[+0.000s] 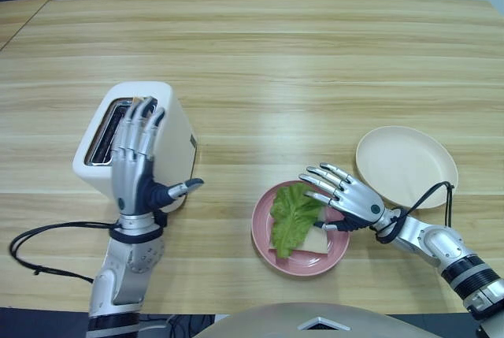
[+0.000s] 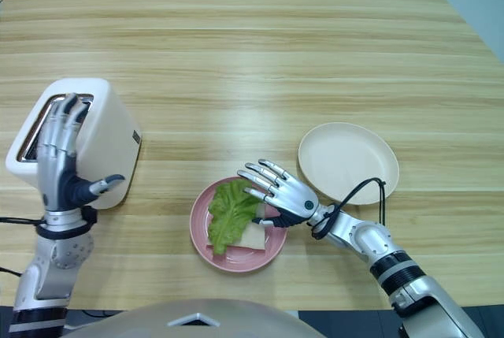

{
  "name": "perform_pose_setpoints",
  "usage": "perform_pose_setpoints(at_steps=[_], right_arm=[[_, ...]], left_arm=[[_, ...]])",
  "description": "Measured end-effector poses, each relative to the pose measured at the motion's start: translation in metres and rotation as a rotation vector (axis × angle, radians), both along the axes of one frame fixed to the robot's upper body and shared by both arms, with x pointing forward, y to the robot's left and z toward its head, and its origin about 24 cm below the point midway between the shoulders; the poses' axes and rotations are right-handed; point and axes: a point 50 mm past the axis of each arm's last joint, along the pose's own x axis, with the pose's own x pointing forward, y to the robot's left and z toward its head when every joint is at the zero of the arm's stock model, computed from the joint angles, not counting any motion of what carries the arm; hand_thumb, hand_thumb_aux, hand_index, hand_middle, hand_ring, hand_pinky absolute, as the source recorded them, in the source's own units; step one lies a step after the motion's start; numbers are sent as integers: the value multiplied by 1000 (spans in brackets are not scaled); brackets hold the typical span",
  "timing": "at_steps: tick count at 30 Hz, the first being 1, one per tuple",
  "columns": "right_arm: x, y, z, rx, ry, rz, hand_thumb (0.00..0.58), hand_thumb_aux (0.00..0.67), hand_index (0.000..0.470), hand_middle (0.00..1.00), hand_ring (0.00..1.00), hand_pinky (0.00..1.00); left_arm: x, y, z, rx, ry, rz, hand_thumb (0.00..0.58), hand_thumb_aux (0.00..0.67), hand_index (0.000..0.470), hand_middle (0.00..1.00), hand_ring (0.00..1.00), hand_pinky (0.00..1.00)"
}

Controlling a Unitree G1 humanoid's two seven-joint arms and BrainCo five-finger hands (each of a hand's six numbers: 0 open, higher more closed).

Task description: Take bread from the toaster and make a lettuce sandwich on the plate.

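- Pink plate (image 1: 311, 265) holds a bread slice (image 1: 316, 240) with a lettuce leaf (image 1: 290, 216) lying on it.
- Right hand (image 1: 352, 198) hovers at the plate's right edge, fingers spread, empty.
- Left hand (image 1: 134, 161), fingers straight and empty, is raised at the white toaster (image 1: 177, 137).

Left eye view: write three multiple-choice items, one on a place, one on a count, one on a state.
1. The lettuce leaf lies: A on the pink plate; B in a bowl; C on a tray.
2. Plates on the table: A one; B two; C three.
3. The left hand is: A fisted; B open, fingers straight at the toaster; C gripping a cup.
A: green leaf sits on pink. B: pink plate plus cream plate. B: nothing held, fingers extended.
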Motion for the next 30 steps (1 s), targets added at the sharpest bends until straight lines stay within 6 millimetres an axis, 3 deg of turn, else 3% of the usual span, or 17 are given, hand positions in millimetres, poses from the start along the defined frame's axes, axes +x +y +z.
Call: perform_pose_setpoints(at_steps=[4, 7, 13, 18, 20, 21, 22, 23, 24, 30], right_arm=[[-2, 0, 0, 2, -4, -4, 0, 0, 0, 0, 0, 0], [-1, 0, 1, 1, -12, -11, 0, 0, 0, 0, 0, 0], [2, -2, 7, 29, -61, -47, 0, 0, 0, 0, 0, 0], [2, 0, 7, 37, -64, -47, 0, 0, 0, 0, 0, 0], [2, 1, 7, 38, -65, -45, 0, 0, 0, 0, 0, 0], [2, 1, 8, 38, -65, -45, 0, 0, 0, 0, 0, 0], [2, 1, 7, 37, -65, -45, 0, 0, 0, 0, 0, 0], [2, 1, 7, 37, -65, -46, 0, 0, 0, 0, 0, 0], [2, 1, 7, 36, -64, -46, 0, 0, 0, 0, 0, 0], [-3, 0, 3, 39, -42, -53, 0, 0, 0, 0, 0, 0]], left_arm=[[-5, 22, 19, 58, -53, 138, 0, 0, 0, 0, 0, 0], [-7, 37, 22, 75, -26, 241, 0, 0, 0, 0, 0, 0], [-6, 69, 11, 146, 165, 369, 0, 0, 0, 0, 0, 0], [6, 72, 3, 181, 313, 303, 0, 0, 0, 0, 0, 0], [9, 75, 1, 222, 384, 285, 198, 126, 88, 0, 0, 0], [11, 75, 2, 221, 391, 278, 258, 171, 120, 0, 0, 0], [13, 74, 3, 232, 406, 257, 478, 389, 273, 0, 0, 0], [15, 74, 5, 249, 420, 245, 521, 457, 321, 0, 0, 0], [17, 74, 7, 256, 430, 236, 580, 670, 470, 0, 0, 0], [22, 78, 16, 293, 453, 204, 580, 670, 470, 0, 0, 0]])
